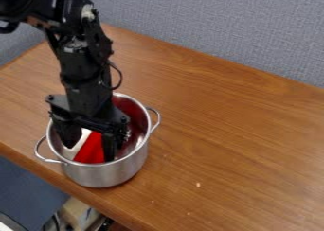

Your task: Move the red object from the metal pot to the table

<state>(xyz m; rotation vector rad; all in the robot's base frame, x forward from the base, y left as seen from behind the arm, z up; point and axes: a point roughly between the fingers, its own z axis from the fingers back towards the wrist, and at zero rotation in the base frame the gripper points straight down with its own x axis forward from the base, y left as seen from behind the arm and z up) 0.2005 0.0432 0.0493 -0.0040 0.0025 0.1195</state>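
Shiny steel, the metal pot (99,161) stands at the near left corner of the table (228,112), a small loop handle showing at its left rim. Inside it lies the red object (97,148), leaning from the pot's floor up toward the far right wall. The black gripper (86,133) points straight down into the pot, its fingers spread wide on either side of the red object; whether they touch it cannot be told.
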